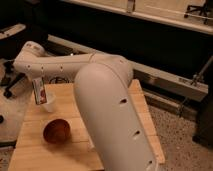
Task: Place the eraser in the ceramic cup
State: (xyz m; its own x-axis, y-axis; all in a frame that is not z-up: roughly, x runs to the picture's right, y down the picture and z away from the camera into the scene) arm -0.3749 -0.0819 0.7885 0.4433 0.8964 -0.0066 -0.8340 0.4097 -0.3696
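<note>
At the far left of the wooden table (142,107), the robot's pincer (38,93) hangs from the end of the white arm (102,95), clamped shut on the eraser (40,93), just left of and partly above the ceramic cup (50,102). Nearer the camera and slightly right of the cup sits the orange-red bowl (56,131), apart from it, while the arm's bulky white links fill the middle of the scene and hide much of the tabletop.
</note>
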